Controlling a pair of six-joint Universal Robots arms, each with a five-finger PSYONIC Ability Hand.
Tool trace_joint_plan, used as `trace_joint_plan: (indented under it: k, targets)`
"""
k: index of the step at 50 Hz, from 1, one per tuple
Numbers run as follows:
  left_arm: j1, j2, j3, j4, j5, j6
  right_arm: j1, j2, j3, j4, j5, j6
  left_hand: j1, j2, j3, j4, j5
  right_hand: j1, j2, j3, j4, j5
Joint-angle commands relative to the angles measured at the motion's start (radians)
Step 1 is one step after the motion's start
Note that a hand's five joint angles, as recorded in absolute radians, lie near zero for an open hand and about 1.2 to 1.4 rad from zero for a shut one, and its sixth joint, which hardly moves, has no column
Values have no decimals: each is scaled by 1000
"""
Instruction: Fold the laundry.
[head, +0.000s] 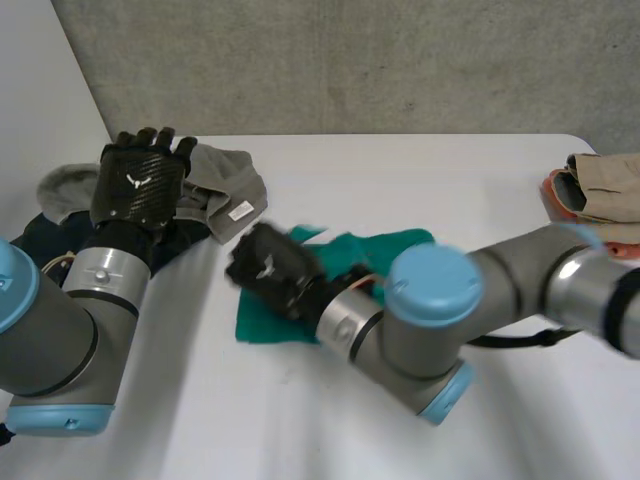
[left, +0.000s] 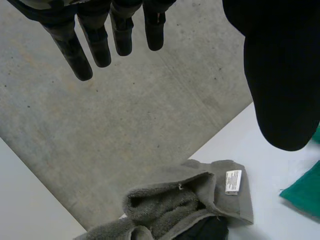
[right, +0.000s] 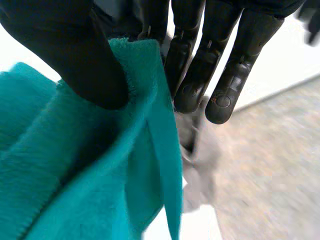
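Note:
A teal cloth lies near the middle of the white table, partly under my right arm. My right hand sits at its left end, and in the right wrist view its thumb pinches an edge of the teal cloth against the fingers. My left hand hovers over a pile of laundry at the table's left with straight fingers and holds nothing. Beneath it lies a grey towel with a white label.
The left pile holds the grey towel, a dark garment and another grey piece. Folded clothes in beige and orange are stacked at the table's right edge. A concrete wall rises behind the table.

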Motion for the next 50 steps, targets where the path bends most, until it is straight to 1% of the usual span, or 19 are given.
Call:
trace_joint_plan:
  k: [1,2,4,5,8,9,11,13,15,17,22,27,29,31,38,43,47,48,50]
  targets:
    - [-9,-16,16,3,4,2,10,18,-17,-1,35,7,-23,-30,-35,-28,-47,-813,-1006,-1009,-1015,-992]
    - [-12,-28,25,3,4,2,9,-11,-14,7,93,21,-23,-30,-35,-28,-47,-813,-1006,-1009,-1015,-992]
    - [-20,-40,40,3,4,2,1,-54,1,10,150,48,-23,-30,-35,-28,-47,-813,-1006,-1009,-1015,-992]
    - [-28,-45,50,3,3,2,-19,-86,23,13,202,102,-23,-30,-35,-28,-47,-813,-1006,-1009,-1015,-992]
    - [-72,-66,80,3,4,-4,-86,-138,76,27,276,220,-23,-30,-35,-28,-47,-813,-1006,-1009,-1015,-992]
    - [-97,-86,96,4,4,-12,-134,-176,116,41,307,311,-23,-30,-35,-28,-47,-813,-1006,-1009,-1015,-992]
    - [-118,-109,114,3,6,-24,-177,-227,159,70,328,405,-23,-30,-35,-28,-47,-813,-1006,-1009,-1015,-992]
    - [-150,-153,148,1,6,-44,-218,-285,210,122,319,503,-23,-30,-35,-28,-47,-813,-1006,-1009,-1015,-992]
    - [-172,-183,169,0,7,-55,-238,-304,239,157,309,536,-23,-30,-35,-28,-47,-813,-1006,-1009,-1015,-992]
    - [-209,-239,207,-5,18,-60,-267,-311,271,212,304,549,-22,-30,-35,-28,-46,-813,-1006,-1009,-1015,-992]
    - [-250,-359,287,-54,26,-58,-323,-311,326,268,307,543,-19,-27,-32,-25,-43,-813,-1006,-1009,-1015,-992]
    - [-256,-433,355,-143,27,-63,-347,-311,362,266,305,515,-10,-18,-23,-16,-34,-809,-1002,-1005,-1011,-988]
    - [-258,-462,379,-181,27,-61,-353,-310,369,266,307,487,-10,-18,-23,-16,-34,-742,-934,-937,-943,-920]
    - [-258,-477,392,-198,32,-60,-355,-307,374,266,307,470,-4,-12,-17,-10,-28,-738,-931,-934,-940,-917]
    - [-243,-520,442,-204,33,-56,-353,-281,385,239,308,431,2,-6,-11,-4,-22,-548,-740,-744,-749,-727]
    - [-232,-552,475,-215,27,-50,-350,-255,383,226,312,420,4,-3,-8,-1,-20,-518,-711,-714,-720,-697]
    - [-187,-585,524,-206,-12,-34,-344,-253,382,223,313,418,48,41,36,43,24,-515,-708,-711,-717,-694]
    - [-158,-595,551,-203,-75,-15,-344,-253,380,223,313,418,46,38,33,40,22,-515,-708,-711,-717,-694]
    - [-134,-591,567,-196,-146,9,-341,-253,380,223,315,418,40,32,27,34,16,-504,-696,-699,-705,-682]
